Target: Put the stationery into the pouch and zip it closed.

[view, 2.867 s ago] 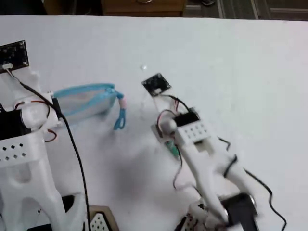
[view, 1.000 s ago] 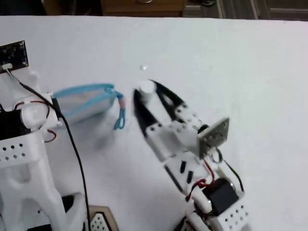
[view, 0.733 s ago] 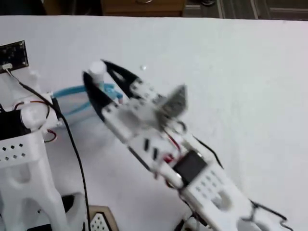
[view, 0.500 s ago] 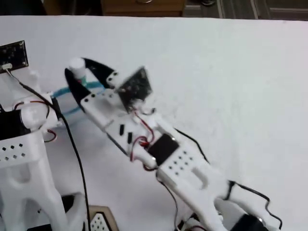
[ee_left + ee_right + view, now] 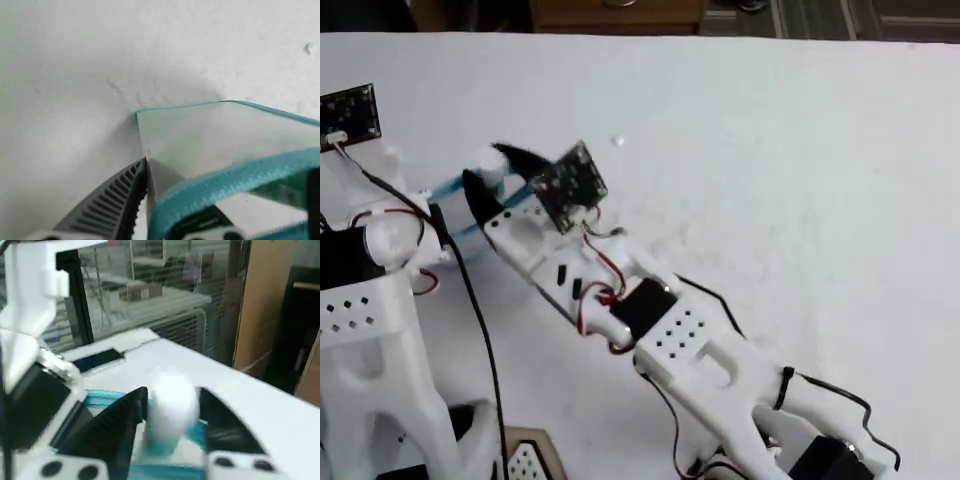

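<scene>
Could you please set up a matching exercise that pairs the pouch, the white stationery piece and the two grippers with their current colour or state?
Things:
A. pouch
B. white stationery piece
C. left gripper
D. right gripper

Colour or state:
1. jaws shut on the pouch's edge
2. held between black jaws, above the pouch
3. transparent with teal trim
4. jaws shut on the white stationery piece

Pairs: A-3, B-2, C-1, D-4.
</scene>
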You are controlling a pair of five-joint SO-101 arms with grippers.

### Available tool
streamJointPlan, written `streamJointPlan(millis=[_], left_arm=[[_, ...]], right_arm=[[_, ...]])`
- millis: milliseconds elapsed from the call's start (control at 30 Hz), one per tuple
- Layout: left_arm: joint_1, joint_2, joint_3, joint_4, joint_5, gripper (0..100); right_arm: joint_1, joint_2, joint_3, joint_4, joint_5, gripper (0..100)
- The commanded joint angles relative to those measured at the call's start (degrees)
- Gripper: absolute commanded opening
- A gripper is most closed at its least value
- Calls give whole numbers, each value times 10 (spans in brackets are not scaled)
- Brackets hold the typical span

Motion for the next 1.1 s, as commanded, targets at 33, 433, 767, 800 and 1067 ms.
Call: streamJointPlan(millis=[33, 433, 767, 800, 1067], left_arm=[[0, -6, -8, -8, 0, 22], [0, -6, -8, -8, 0, 22], [0, -6, -8, -8, 0, 22], [0, -6, -8, -8, 0, 22], [0, -6, -8, -8, 0, 22]], right_arm=[[4, -13, -107, 116, 4, 481], [143, -91, -143, 360, 3, 18], [177, -93, 179, 227, 2, 209], [167, -94, 207, 196, 2, 231], [57, -87, 254, 82, -132, 381]])
